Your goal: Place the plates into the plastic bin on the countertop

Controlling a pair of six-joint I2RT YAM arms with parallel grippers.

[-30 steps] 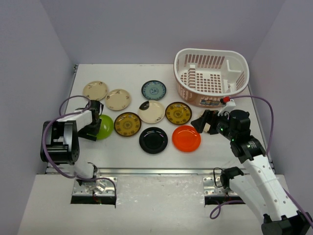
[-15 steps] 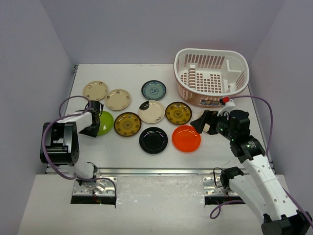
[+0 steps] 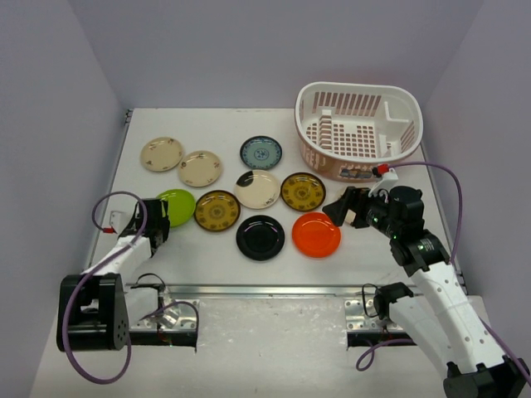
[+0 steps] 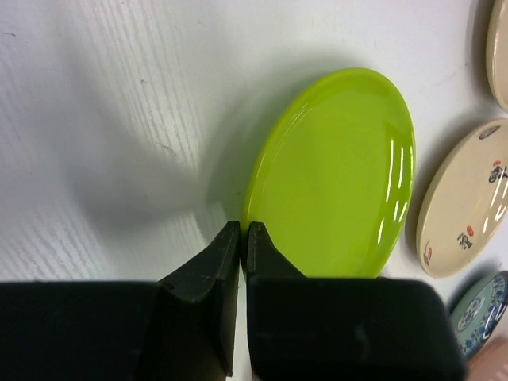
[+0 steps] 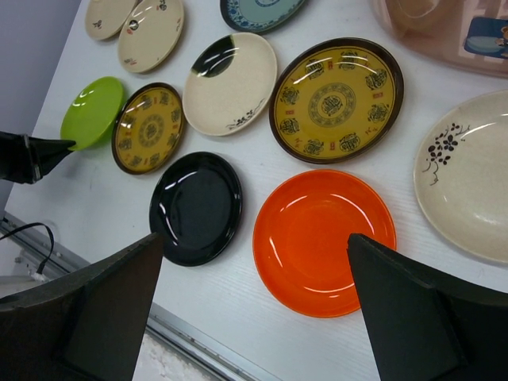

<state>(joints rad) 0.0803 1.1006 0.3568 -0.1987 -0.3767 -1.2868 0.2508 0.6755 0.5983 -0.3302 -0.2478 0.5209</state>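
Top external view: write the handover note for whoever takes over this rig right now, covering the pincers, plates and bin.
Left pincer: shut, tips at the rim of the lime green plate; whether the rim is actually pinched cannot be told.
Right pincer: open and empty, near the orange plate, touching nothing.
Plastic bin: at the far right of the countertop, with no plate in it.
Done: nothing is binned.
Left: every plate, ten in view, all on the countertop.
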